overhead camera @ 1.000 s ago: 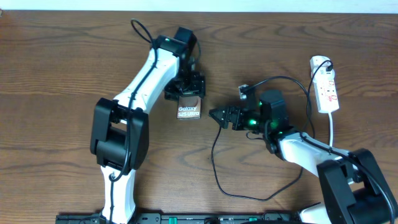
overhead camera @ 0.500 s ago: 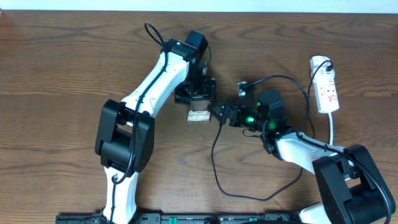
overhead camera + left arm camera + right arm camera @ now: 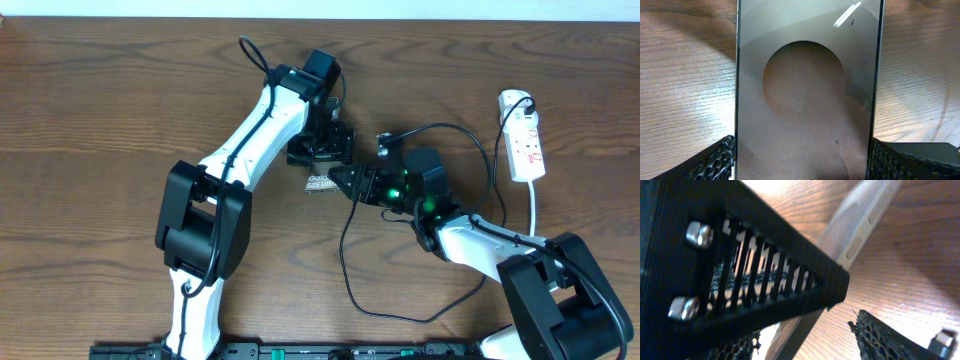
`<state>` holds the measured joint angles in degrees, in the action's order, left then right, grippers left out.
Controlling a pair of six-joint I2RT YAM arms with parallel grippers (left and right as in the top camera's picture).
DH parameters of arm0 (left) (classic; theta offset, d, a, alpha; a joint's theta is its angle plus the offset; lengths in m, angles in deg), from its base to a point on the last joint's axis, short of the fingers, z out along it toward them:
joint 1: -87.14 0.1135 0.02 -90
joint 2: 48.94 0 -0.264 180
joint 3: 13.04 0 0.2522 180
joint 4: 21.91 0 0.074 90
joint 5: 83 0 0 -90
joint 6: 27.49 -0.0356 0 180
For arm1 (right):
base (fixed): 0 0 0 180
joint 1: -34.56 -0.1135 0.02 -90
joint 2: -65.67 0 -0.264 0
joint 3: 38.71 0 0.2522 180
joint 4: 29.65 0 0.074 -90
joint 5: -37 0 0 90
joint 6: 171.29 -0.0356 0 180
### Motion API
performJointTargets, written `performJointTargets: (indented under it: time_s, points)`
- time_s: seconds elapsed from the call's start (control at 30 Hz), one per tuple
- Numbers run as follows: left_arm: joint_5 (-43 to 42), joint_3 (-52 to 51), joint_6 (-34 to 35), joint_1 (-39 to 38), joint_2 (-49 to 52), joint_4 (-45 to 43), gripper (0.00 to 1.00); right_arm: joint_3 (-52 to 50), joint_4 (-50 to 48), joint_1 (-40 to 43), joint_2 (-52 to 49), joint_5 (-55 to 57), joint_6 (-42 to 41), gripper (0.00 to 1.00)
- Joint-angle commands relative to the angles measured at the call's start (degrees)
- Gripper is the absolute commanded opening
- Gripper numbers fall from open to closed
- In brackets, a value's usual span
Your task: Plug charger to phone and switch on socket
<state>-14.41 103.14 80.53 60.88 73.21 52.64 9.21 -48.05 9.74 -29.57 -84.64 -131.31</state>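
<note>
Left wrist view is almost filled by the phone (image 3: 805, 100). Its grey face with the darker circle stands between two mesh pads (image 3: 715, 160), one at each long edge, so the left jaws are clamped on the phone across its width. From overhead the phone sits near the middle of the bench (image 3: 100, 100), half hidden under the left jaws, with only part of its white lettering showing.

The right jaws meet it from the right and touch or nearly touch its near end. In the right wrist view the phone's side edge, with its buttons, runs on a slant behind one large finger (image 3: 765, 265) of the left jaws, with the right jaws' own fingers at the bottom. The connector tip cannot be seen there, so I cannot tell whether these jaws are apart, closing, or pinched on anything.

The charger (image 3: 342, 250) trails down from under the right jaws in a long black loop across the bench, and the right arm's own camera cable arcs above that arm.

The socket (image 3: 527, 148) lies well apart at the far right, its white cord (image 3: 535, 215) running down from it, with neither arm near it.

My judgement is that the phone is secured and the plug is being lined up. Nothing shows the connector seated. Switching on the socket is not yet done.
</note>
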Motion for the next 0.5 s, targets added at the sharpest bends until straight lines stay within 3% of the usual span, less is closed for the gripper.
performJointTargets:
  time_s: [0.0, 0.2, 0.47]
  points:
    - [-0.39, -0.07, -0.33, -0.70, -1.18, -0.02, 0.80, 0.72, 0.57, -0.44, -1.14, 3.96, -1.25, 0.56]
    - [0.68, -0.07, -0.33, -2.27, -1.18, -0.07, 0.80, 0.72, 0.02, -1.33, -2.38, 4.59, -2.32, 0.55]
    - [8.31, -0.07, -0.33, -3.30, -1.18, 0.00, 0.80, 0.72, 0.68, -1.75, -2.38, 4.48, -0.20, 0.53]
